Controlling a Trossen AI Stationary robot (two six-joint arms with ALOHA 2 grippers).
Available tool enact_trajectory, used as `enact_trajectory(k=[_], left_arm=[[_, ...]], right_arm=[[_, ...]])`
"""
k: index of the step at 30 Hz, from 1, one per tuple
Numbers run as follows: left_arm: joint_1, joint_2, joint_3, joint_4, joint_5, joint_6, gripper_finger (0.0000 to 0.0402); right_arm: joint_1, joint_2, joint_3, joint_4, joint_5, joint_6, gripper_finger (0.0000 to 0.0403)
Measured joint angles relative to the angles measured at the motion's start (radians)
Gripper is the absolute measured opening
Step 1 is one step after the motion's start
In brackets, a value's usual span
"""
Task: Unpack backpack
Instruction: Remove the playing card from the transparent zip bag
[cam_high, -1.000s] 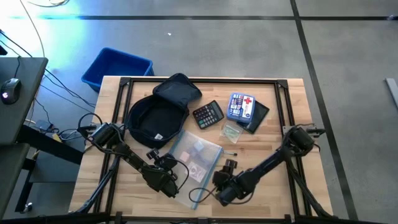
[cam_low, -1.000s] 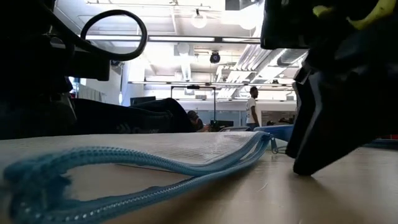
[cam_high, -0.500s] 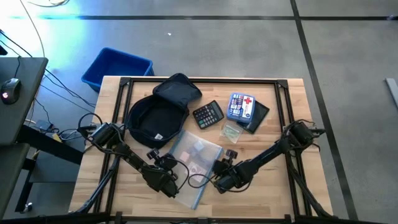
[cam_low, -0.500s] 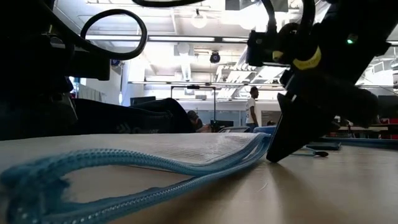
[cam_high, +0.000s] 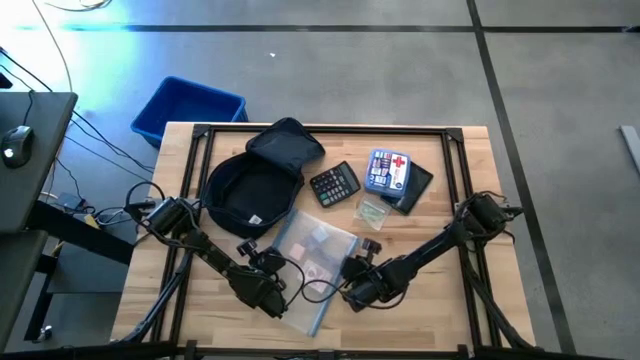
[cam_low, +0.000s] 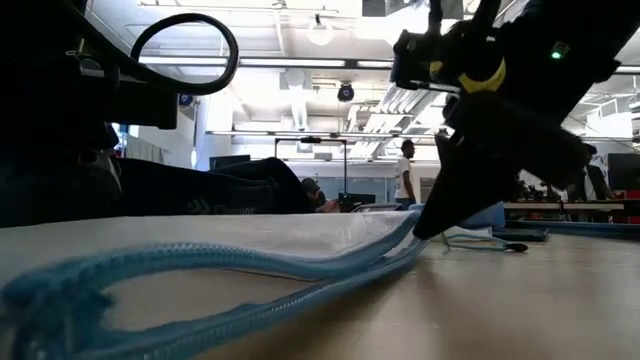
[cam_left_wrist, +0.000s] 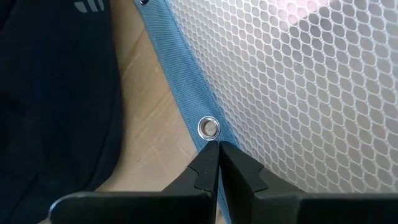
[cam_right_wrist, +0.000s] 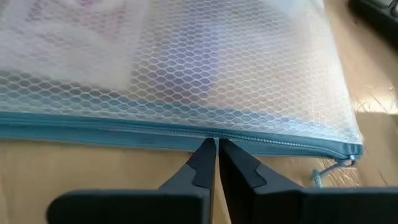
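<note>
The dark navy backpack (cam_high: 252, 188) lies open at the table's far left, flap thrown back. Beside its near right side a clear mesh pouch (cam_high: 314, 258) with a blue border lies flat on the wood. My left gripper (cam_high: 279, 298) is shut at the pouch's left border (cam_left_wrist: 186, 81), next to a metal grommet (cam_left_wrist: 209, 127). My right gripper (cam_high: 347, 291) is shut at the pouch's zip edge (cam_right_wrist: 124, 132) on the opposite side, also seen in the low view (cam_low: 424, 229). My left gripper has its closed tips on the blue border (cam_left_wrist: 227, 149) just beside the grommet, slanting down from the table's left. Whether the border is pinched or only pressed, I cannot tell. The pouch lies flat under them. My right gripper has its closed tips on the blue zip edge (cam_right_wrist: 216, 133), nearer its far end, slanting down from the table's right. The tips hide how much of the edge is between them. The pouch stays on the table.
A calculator (cam_high: 334, 184), a first-aid kit (cam_high: 388, 170) on a dark flat item and a small packet (cam_high: 372, 212) lie at the far right. A blue bin (cam_high: 188, 108) stands on the floor beyond the far left corner. A person (cam_low: 405, 170) stands far behind.
My right gripper has moved toward the far edge and the pouch, reaching its zip edge, and its fingers have come together there. My left gripper and the pouch have kept still.
</note>
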Motion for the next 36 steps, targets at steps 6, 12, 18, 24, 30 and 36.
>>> enact_trajectory(k=[6,12,18,24,30,36], left_arm=[[0.000,0.000,0.000,0.002,-0.002,0.000,0.0000],[0.000,0.000,0.000,0.008,-0.003,0.000,0.0000],[-0.002,0.000,0.000,0.011,-0.003,0.000,0.0000],[0.002,0.000,0.002,0.047,-0.010,-0.029,0.0000],[0.016,-0.002,0.002,0.110,-0.019,-0.029,0.0000],[0.025,-0.002,0.008,0.159,-0.019,-0.026,0.0000]], right_arm=[[-0.012,0.000,-0.036,0.059,-0.006,-0.008,0.0002],[-0.016,-0.001,-0.075,0.252,-0.076,-0.116,0.0002],[0.014,-0.004,-0.070,0.420,-0.093,-0.199,0.0017],[0.018,-0.004,-0.070,0.521,-0.139,-0.218,0.0102],[0.027,0.005,-0.069,0.551,-0.132,-0.284,0.0246],[0.016,0.005,-0.069,0.556,-0.031,-0.281,0.0322]])
